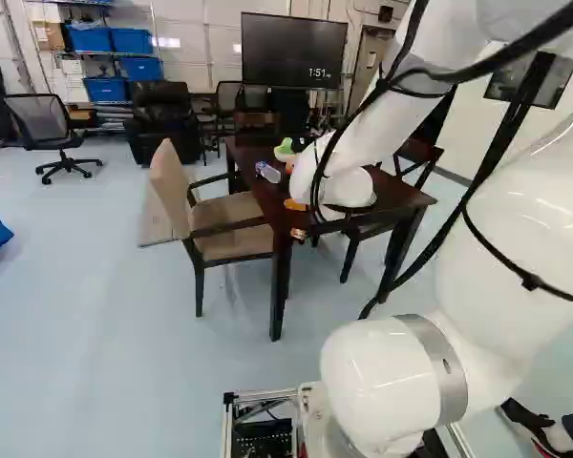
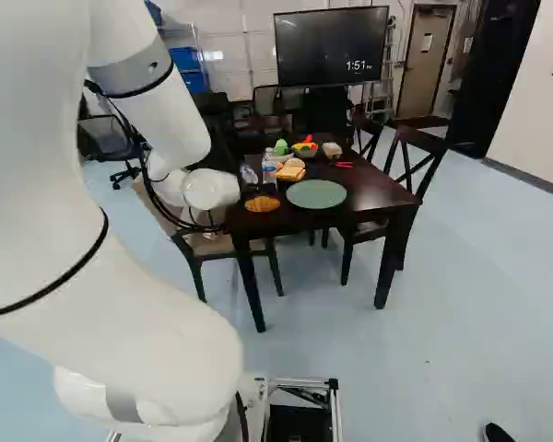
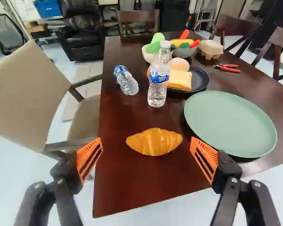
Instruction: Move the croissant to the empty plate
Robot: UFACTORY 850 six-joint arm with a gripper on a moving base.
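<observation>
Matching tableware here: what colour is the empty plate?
Pale green; the plate shows best in the wrist view.

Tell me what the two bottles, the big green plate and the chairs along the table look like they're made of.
Both the standing bottle and the lying bottle look like thin clear plastic: see-through, with ridged, glinting sides. The green plate is smooth and softly matte, perhaps ceramic or plastic. The beige chair seems fabric-covered over dark wood; the slatted chair looks like dark-stained wood.

Plate [image 3: 230, 125] is lt green, croissant [image 3: 154, 142] golden-brn, table [image 3: 132, 183] dk brn
</observation>
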